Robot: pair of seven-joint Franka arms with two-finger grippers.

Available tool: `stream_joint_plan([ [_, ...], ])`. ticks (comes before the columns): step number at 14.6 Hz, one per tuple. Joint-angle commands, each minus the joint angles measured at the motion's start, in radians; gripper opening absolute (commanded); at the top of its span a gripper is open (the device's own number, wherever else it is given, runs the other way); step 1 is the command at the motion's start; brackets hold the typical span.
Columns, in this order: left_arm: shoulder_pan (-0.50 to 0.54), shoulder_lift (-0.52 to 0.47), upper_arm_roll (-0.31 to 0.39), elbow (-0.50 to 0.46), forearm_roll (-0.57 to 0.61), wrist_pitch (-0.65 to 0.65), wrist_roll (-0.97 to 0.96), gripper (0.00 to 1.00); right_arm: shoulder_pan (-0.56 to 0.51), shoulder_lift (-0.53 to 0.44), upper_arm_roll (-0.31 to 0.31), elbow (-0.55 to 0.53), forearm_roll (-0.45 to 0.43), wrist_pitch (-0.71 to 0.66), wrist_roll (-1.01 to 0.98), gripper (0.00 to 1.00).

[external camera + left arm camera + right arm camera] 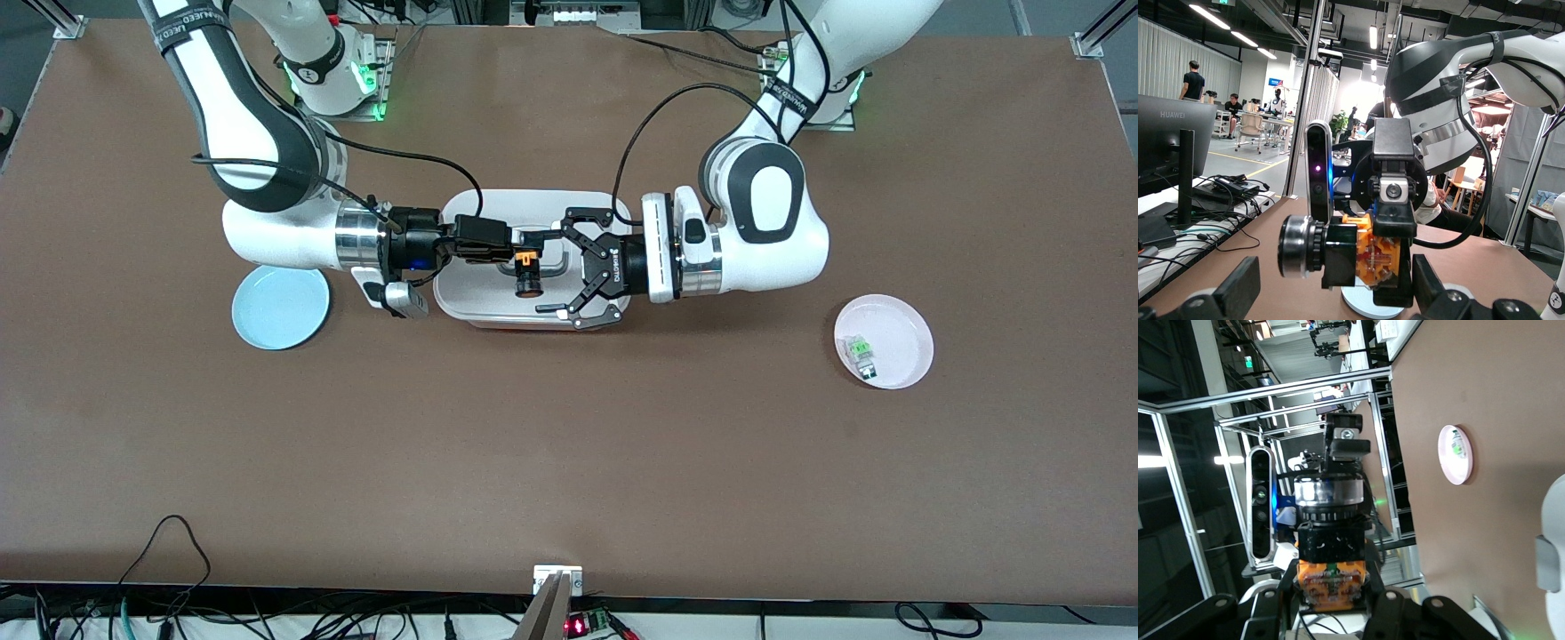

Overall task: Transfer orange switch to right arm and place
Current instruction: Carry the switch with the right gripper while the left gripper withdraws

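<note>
Filling most of the front view is the big brown table (569, 462). Two white arms bend down from their bases and stretch out flat and high over its middle. The right arm (267, 240) comes in from its own end. The left arm (765, 240) comes in from its end. Their hands meet nose to nose.

A white lidded box sits on the table under the spot where they meet. A blue plate (280, 308) lies toward the right arm's end, a little nearer to the front camera than that arm's wrist. A pink plate (898, 333) lies toward the left arm's end, well apart from the box.

The left gripper (547, 272) is the wide claw over the box. Its jaws are spread very wide and hold nothing. One of its fingers (1238, 293) shows low in the left wrist view, with a big gap to the other one.

The right gripper (516, 252) is the thin black one, also over the box. Its jaws are pinched tight on the switch (528, 274).

The switch hangs in the air over the box. It is in the space between the claw's open fingers, and they do not touch it. Its round black end sticks out sideways from the thin gripper, and its orange part sits next to the black block.

A small green-and-clear part (861, 351) lies on the pink plate.
</note>
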Motion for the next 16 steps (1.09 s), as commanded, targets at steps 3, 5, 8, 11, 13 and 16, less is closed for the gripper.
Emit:
stream_joint_plan([
  [3,0.079,-0.07,0.005,-0.024,0.244,-0.083,-0.243,1.0,-0.05,-0.055,-0.002,-0.005,-0.182,0.005,0.018,0.0],
  [5,0.117,-0.073,0.002,-0.019,0.348,-0.14,-0.338,1.0,-0.073,-0.069,-0.002,-0.007,-0.307,0.008,0.045,0.0],
  [8,0.195,-0.082,0.006,-0.013,0.558,-0.304,-0.55,1.0,-0.125,-0.087,-0.005,-0.007,-0.58,-0.003,0.099,0.0],
  [11,0.238,-0.099,0.009,-0.007,0.787,-0.417,-0.687,1.0,-0.134,-0.098,-0.042,-0.022,-0.879,-0.026,0.188,0.0],
  [13,0.263,-0.099,0.013,-0.002,0.892,-0.46,-0.779,1.0,-0.156,-0.098,-0.056,-0.022,-1.152,-0.067,0.257,0.0],
  [16,0.269,-0.098,0.011,0.051,1.177,-0.546,-1.023,1.0,-0.163,-0.096,-0.111,-0.022,-1.422,-0.104,0.286,0.0],
])
